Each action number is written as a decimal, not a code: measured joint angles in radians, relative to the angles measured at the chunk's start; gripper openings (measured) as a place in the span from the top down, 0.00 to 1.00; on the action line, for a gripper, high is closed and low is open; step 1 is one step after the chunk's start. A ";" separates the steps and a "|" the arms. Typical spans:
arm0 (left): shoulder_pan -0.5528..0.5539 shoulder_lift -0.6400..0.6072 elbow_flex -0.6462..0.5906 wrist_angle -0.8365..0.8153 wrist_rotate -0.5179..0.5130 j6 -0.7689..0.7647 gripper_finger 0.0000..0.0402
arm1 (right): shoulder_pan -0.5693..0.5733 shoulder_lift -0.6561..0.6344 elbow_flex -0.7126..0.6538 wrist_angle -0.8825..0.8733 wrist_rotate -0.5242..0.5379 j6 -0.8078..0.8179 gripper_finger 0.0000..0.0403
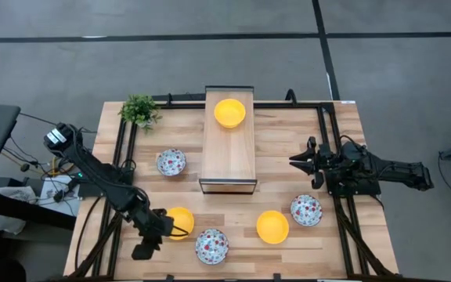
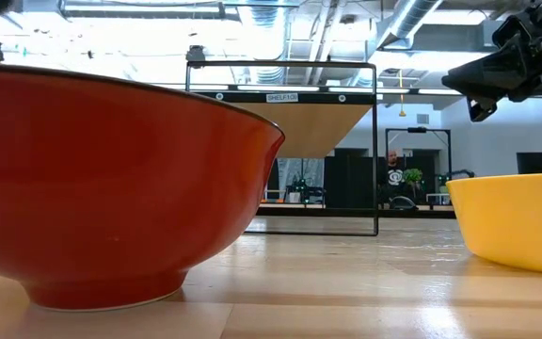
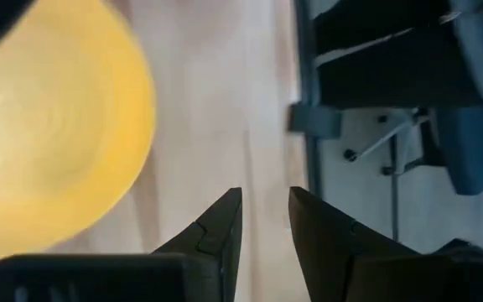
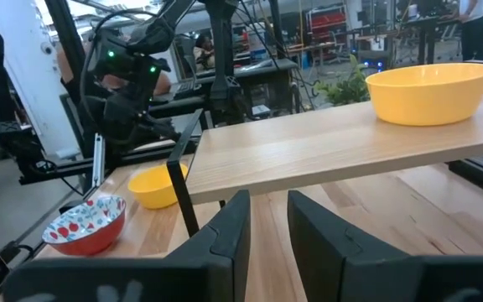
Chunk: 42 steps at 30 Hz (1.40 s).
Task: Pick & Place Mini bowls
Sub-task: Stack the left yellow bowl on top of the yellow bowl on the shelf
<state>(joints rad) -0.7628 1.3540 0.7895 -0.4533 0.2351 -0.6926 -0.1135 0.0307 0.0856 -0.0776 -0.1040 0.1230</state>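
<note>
One yellow mini bowl (image 1: 229, 113) sits on a wooden shelf (image 1: 228, 157) at the table's middle. Two more yellow ones (image 1: 185, 219) (image 1: 272, 226) and three white floral ones (image 1: 171, 162) (image 1: 211, 245) (image 1: 306, 210) stand on the tabletop. My left gripper (image 1: 145, 249) slants down over the near left corner, open. The left yellow bowl (image 3: 49, 126) lies beside its fingers (image 3: 220, 231), apart from them, and nothing is between them. My right gripper (image 1: 296, 160) waits level at the right, open, facing the shelf (image 4: 325, 155).
A small green potted plant (image 1: 139, 110) stands at the far left corner. Black frame rails (image 1: 124, 157) run along the table's left and right sides. In the low view a floral bowl's red outer wall (image 2: 111, 188) fills the left, close by.
</note>
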 joint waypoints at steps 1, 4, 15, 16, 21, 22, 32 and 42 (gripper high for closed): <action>0.000 0.000 0.000 -0.017 -0.001 0.000 0.75 | 0.000 0.000 0.000 0.000 0.000 0.000 0.82; 0.000 -0.011 0.000 -0.068 -0.025 0.000 0.75 | 0.000 0.000 0.000 0.000 0.000 0.000 0.82; 0.008 -0.020 0.001 -0.062 -0.145 0.217 0.75 | 0.000 0.000 0.000 0.001 0.002 0.000 0.82; 0.007 -0.020 0.001 -0.062 -0.146 0.246 0.75 | 0.000 0.000 0.000 0.002 0.002 0.000 0.82; 0.001 -0.020 0.001 -0.062 -0.147 0.364 0.75 | 0.000 0.000 0.000 0.002 0.001 0.001 0.82; 0.001 -0.020 0.001 -0.062 -0.147 0.389 0.75 | 0.000 0.000 0.000 0.002 0.001 0.001 0.82; 0.002 -0.020 0.002 -0.062 -0.209 0.505 0.75 | 0.000 0.000 0.000 0.003 0.001 0.001 0.82; 0.001 -0.019 0.001 -0.061 -0.198 0.513 0.75 | 0.000 0.000 0.000 0.003 0.001 0.000 0.82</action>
<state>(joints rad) -0.7613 1.3346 0.7906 -0.5142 0.0372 -0.1795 -0.1135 0.0307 0.0860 -0.0750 -0.1032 0.1234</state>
